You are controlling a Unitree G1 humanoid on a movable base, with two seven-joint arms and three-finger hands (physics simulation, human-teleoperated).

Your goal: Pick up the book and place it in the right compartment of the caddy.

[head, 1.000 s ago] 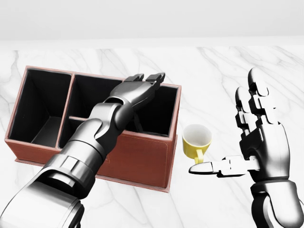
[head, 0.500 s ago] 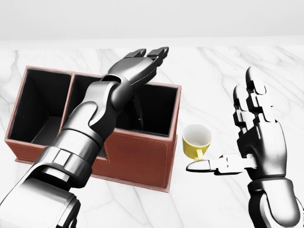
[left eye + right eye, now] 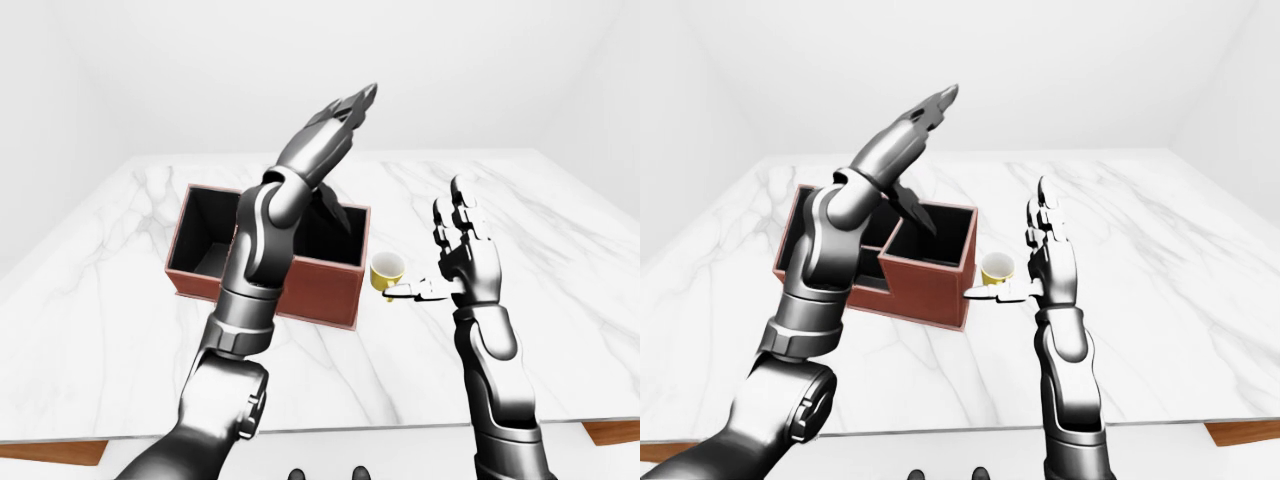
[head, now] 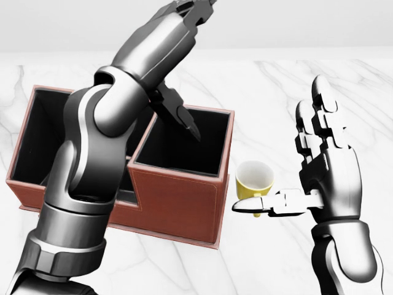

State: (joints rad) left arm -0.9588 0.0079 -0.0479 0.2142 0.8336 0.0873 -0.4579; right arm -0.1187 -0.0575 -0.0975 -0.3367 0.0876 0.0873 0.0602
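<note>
The red-brown caddy (image 4: 178, 190) with black insides stands on the marble table, left of centre in the head view. My left hand (image 4: 191, 8) is raised high above its right compartment (image 4: 184, 150), fingers stretched out and open, holding nothing. A slim dark shape (image 4: 183, 118) hangs under that hand over the right compartment; I cannot tell whether it is the thumb or the book. No book shows clearly anywhere else. My right hand (image 4: 285, 150) stands open and upright to the right of the caddy, thumb pointing left.
A small yellow mug (image 4: 255, 178) stands just right of the caddy, touching distance from my right thumb (image 4: 264, 206). The white marble table (image 3: 560, 300) spreads wide to the right and left; its near edge shows at the bottom of the left-eye view.
My left arm has lifted up out of the caddy's right compartment to well above it. My right hand has stayed nearly still, drifting slightly left.
</note>
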